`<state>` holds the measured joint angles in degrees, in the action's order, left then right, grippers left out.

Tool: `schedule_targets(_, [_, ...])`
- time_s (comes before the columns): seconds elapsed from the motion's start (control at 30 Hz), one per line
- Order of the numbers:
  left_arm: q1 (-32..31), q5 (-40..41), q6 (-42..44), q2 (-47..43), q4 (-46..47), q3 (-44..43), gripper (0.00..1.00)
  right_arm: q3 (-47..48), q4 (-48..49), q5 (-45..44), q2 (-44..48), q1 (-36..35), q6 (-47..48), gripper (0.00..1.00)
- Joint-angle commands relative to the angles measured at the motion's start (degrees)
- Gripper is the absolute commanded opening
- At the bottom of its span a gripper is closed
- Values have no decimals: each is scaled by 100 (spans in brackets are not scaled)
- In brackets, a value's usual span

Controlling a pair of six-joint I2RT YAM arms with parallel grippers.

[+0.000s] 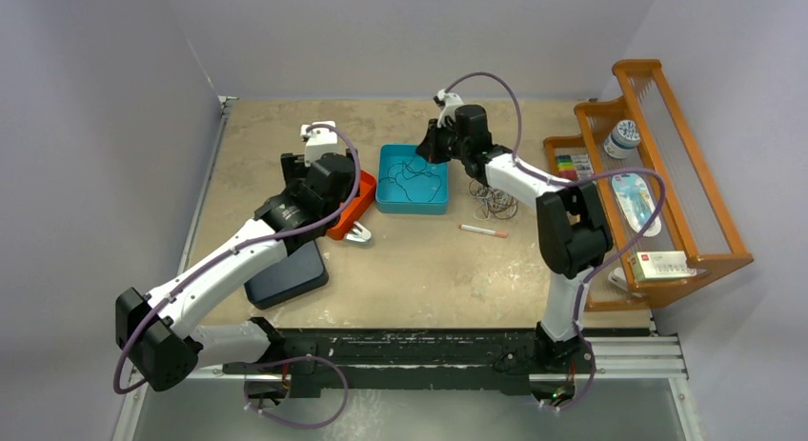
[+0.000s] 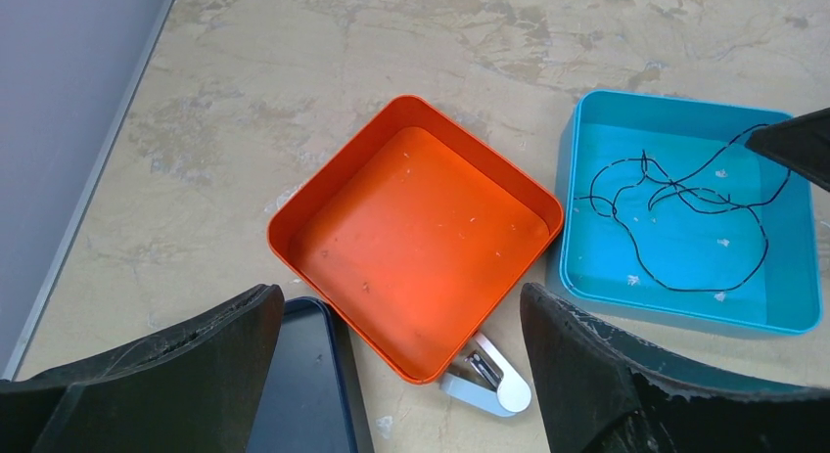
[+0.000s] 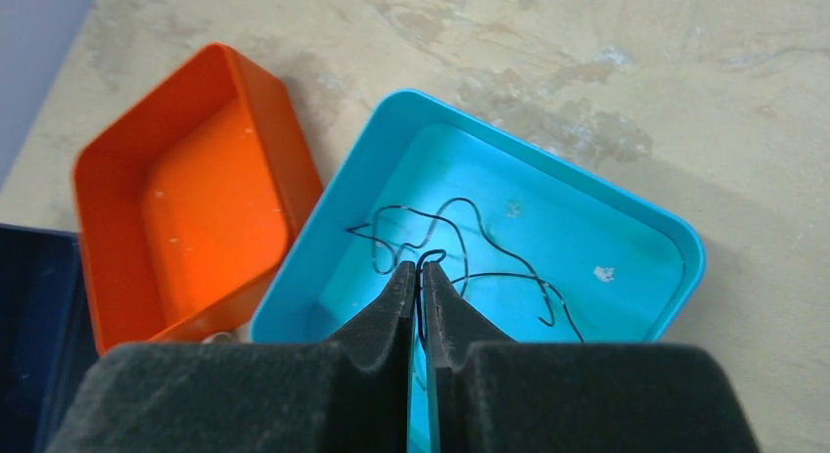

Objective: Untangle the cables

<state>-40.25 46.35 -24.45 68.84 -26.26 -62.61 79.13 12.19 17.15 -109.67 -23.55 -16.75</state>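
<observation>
- The black cable [image 3: 391, 209] lies in loose curves on the floor of the blue tray [image 3: 318, 243]. One loop rises to the right gripper [image 3: 419, 272].
- The right jaws stand all but together, and the strand runs down the slit between them, where it looks pinched.
- The other cables [image 1: 495, 203], a small heap of pale and brown loops, sit on the bench [image 1: 419, 270] just right of the blue tray and near a pen [image 1: 484, 231].
- Handling, as I judge it: the wire is hair-thin, very light and limp. It will trail and snag rather than hold a shape, and it could slip out of a soft grip.
- The best hold is on a single strand at a free loop or an end, away from crossings, drawn out slowly.
- The left gripper [image 2: 396, 306] hovers above the orange tray [image 2: 333, 174], jaws wide apart and holding nothing.
</observation>
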Motion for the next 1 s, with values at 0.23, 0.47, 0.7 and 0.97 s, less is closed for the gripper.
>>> schedule_targets(0.23, [28,-91,52,53,90,-159,90,474,-433,-634,-432,-195,572,15])
schedule_targets(0.47, [28,-106,55,84,85,-170,90,453,-526,-1051,-180,-196,677,29])
schedule_targets(0.7, [31,-143,54,120,86,-182,90,373,-641,-1494,277,-202,770,44])
schedule_targets(0.97, [35,-159,63,168,96,-203,90,257,-890,-1671,707,-199,823,50])
